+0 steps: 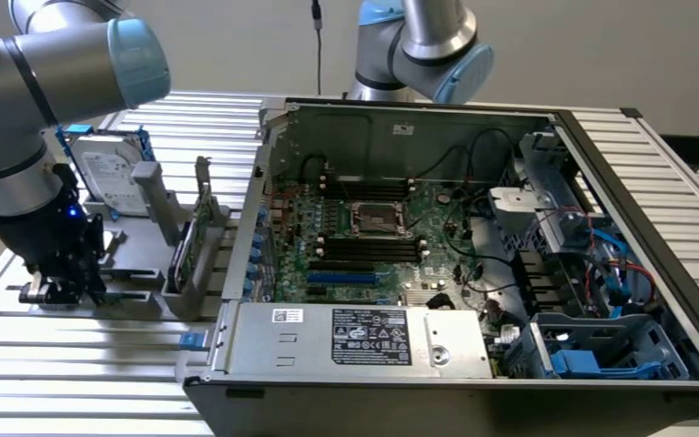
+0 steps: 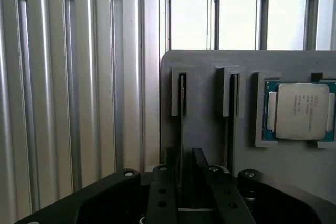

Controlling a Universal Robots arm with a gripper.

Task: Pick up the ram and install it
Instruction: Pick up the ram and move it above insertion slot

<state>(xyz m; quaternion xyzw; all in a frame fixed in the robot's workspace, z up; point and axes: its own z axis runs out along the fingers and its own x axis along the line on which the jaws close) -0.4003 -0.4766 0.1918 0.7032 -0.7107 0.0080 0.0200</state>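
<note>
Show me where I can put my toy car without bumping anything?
Bare table slats lie on the camera's side of the grey holder, left of the computer case in the exterior view. Crowded: the holder, where the hand is, and inside the case.

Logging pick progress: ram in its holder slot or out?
In. The ram stands on edge in the gray holder's slot, with the gripper right at it.

My table (image 1: 83,382): ribbed silver aluminium slats, running lengthwise. Directly on it I note an open computer case (image 1: 422,127) toward the exterior view's right, and a grey holder block (image 1: 137,305) just beside it, leftward.
</note>
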